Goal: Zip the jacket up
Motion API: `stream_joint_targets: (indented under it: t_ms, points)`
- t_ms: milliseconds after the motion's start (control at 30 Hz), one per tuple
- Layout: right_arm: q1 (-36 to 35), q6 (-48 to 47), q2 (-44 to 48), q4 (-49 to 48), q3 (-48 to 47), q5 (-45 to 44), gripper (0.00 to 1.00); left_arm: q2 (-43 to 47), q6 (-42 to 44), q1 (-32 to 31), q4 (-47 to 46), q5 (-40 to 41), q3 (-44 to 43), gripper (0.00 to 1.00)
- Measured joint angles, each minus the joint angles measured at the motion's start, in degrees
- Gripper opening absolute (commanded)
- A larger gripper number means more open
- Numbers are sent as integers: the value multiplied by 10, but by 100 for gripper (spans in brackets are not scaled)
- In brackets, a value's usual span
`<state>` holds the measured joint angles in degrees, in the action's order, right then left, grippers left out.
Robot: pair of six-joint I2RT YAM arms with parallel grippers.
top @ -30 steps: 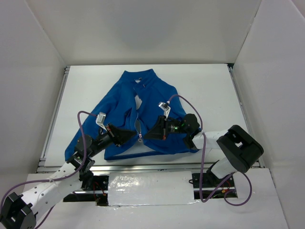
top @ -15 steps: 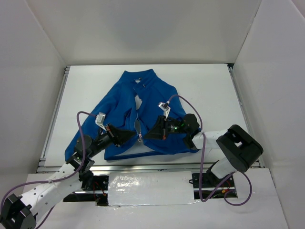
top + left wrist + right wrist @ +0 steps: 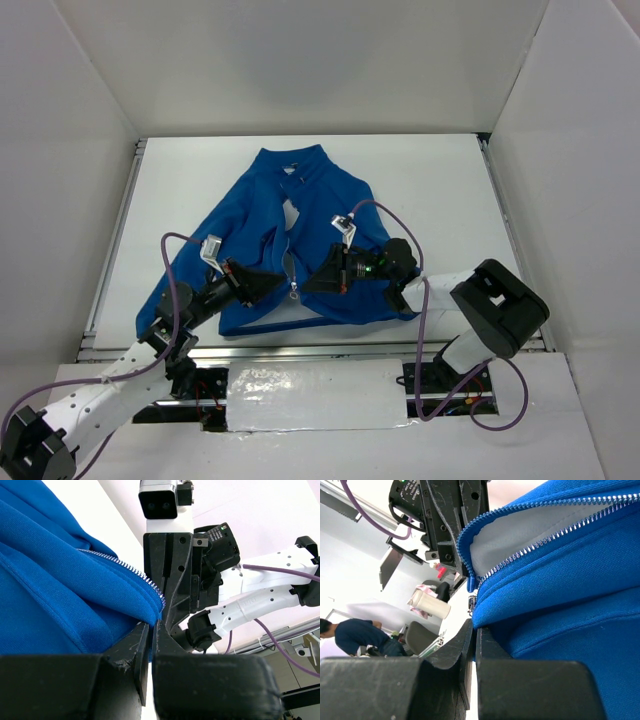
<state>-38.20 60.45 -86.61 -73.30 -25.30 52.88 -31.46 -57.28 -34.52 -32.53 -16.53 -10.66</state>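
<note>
Across the middle of the top view lies the bright blue jacket (image 3: 325,205), collar uppermost, front gaping. Near its lower hem the left gripper (image 3: 274,283) and right gripper (image 3: 312,282) each pinch fabric beside the pale zipper (image 3: 291,265).

Your left arm (image 3: 150,350) stretches low, forward and to the right. Your right arm (image 3: 440,285) doubles back to the left. Your left gripper (image 3: 272,284) and right gripper (image 3: 312,281) meet nearly tip to tip, each with jaws pinched onto the jacket (image 3: 320,200) edge.
</note>
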Motion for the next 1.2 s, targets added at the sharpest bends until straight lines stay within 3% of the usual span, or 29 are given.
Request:
stream_joint_targets:
  t_ms: [1200]
  points:
    - [0,1,0,0,-7,3,0,-16,-5,0,-8,-5,0,0]
